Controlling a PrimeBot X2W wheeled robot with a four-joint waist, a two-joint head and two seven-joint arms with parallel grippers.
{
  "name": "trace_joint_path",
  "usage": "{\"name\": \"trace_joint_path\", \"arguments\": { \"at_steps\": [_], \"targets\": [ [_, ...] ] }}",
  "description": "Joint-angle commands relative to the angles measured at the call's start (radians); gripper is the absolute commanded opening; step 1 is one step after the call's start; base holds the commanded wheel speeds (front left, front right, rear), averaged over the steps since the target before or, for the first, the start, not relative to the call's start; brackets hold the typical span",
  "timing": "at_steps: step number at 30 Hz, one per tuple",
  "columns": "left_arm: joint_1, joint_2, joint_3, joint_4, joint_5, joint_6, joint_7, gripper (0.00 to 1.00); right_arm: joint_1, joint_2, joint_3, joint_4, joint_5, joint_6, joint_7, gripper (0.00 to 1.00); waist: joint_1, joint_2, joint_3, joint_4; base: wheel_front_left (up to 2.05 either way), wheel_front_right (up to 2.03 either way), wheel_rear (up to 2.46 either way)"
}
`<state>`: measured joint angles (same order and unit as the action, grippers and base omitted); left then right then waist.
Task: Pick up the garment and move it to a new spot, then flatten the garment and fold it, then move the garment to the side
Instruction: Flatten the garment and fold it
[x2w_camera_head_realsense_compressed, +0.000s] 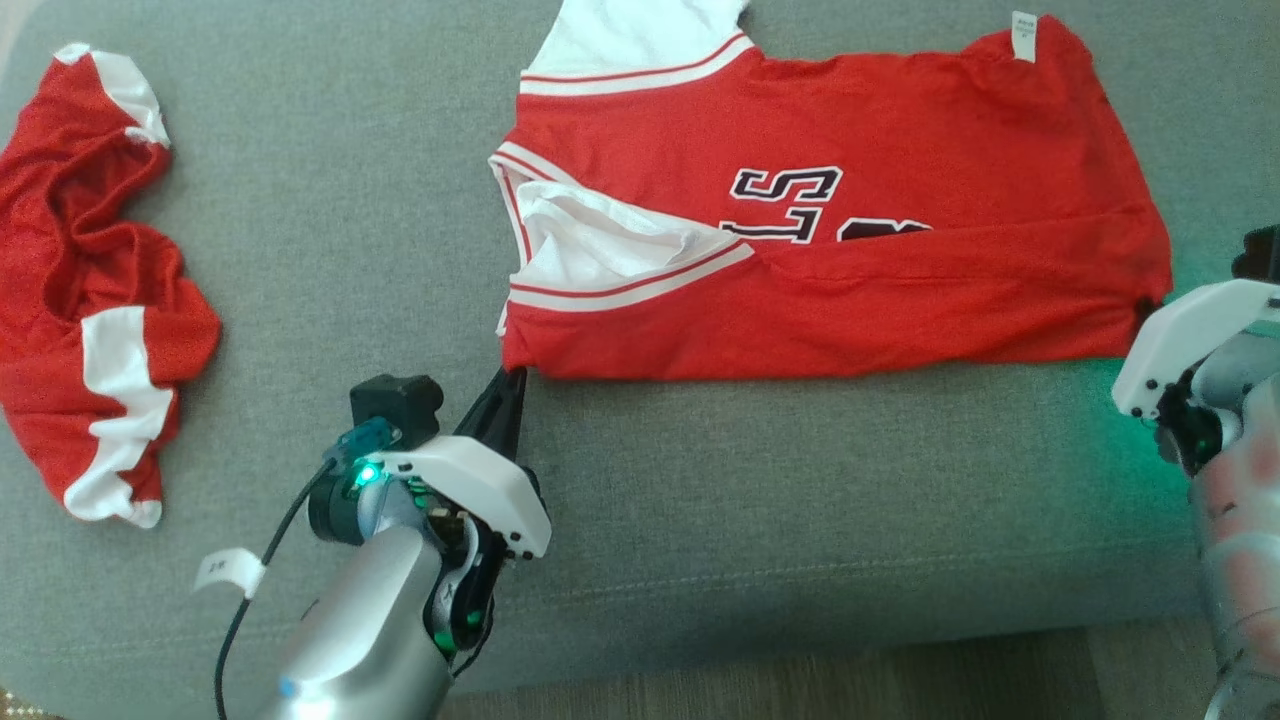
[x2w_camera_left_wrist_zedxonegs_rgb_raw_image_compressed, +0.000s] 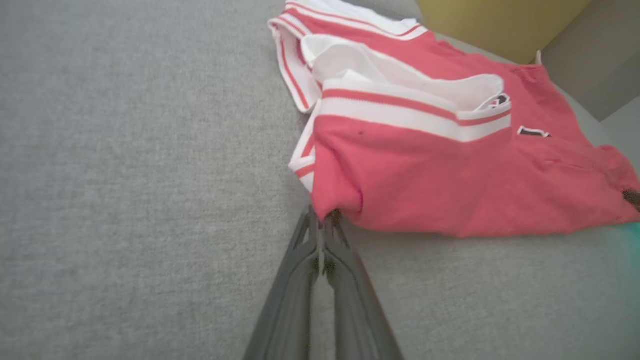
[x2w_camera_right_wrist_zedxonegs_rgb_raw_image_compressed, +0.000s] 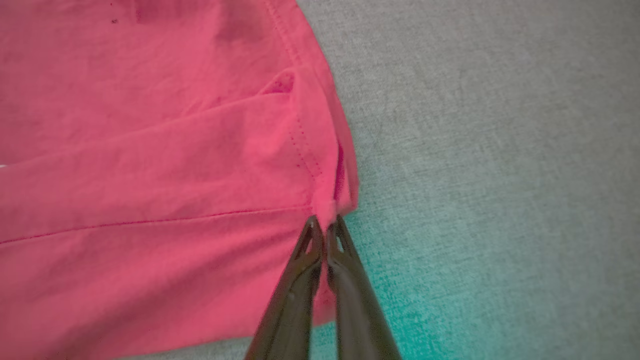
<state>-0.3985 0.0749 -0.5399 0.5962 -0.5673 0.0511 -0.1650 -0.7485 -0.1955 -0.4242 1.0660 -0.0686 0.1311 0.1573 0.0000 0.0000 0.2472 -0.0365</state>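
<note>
The left gripper (x2w_camera_left_wrist_zedxonegs_rgb_raw_image_compressed: 322, 220) is squeezed tight on one near corner of the red jersey (x2w_camera_head_realsense_compressed: 850, 280). The right gripper (x2w_camera_right_wrist_zedxonegs_rgb_raw_image_compressed: 325, 225) is squeezed tight on the other near corner. The jersey lies on a gray cushion (x2w_camera_head_realsense_compressed: 760, 500).

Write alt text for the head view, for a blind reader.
A red jersey with white trim lies partly folded on a grey cushion, its near corners pinched by the left gripper and the right gripper. A second red-and-white garment lies crumpled at the far left.

jersey (x2w_camera_head_realsense_compressed: 900, 130): white end cut by top edge | lettering (x2w_camera_head_realsense_compressed: 785, 200): partly under fold, maybe digits | tag (x2w_camera_head_realsense_compressed: 1023, 35): print unreadable
</note>
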Motion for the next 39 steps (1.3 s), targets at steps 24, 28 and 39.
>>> {"name": "trace_joint_path", "arguments": {
  "at_steps": [24, 28, 39],
  "targets": [
    [0.303, 0.138, 0.007, -0.391, -0.034, 0.154, 0.165, 1.00, 0.183, -0.180, 0.409, -0.186, 0.355, 0.000, 0.110, 1.00, 0.0000, 0.0000, -0.110, -0.005, 0.00, 0.00, 0.00],
    [0.277, 0.166, 0.024, -0.447, -0.014, 0.188, 0.182, 1.00, 0.211, -0.198, 0.406, -0.297, 0.369, 0.000, 0.066, 1.00, 0.0000, 0.0000, -0.103, -0.014, 0.00, 0.00, 0.00],
    [-0.164, 0.262, 0.027, -0.489, 0.079, 0.094, 0.334, 1.00, 0.279, -0.112, 0.403, -0.640, 0.366, 0.000, 0.032, 1.00, 0.0000, 0.0000, 0.007, -0.070, 0.00, 0.00, 0.00]
  ]
}}
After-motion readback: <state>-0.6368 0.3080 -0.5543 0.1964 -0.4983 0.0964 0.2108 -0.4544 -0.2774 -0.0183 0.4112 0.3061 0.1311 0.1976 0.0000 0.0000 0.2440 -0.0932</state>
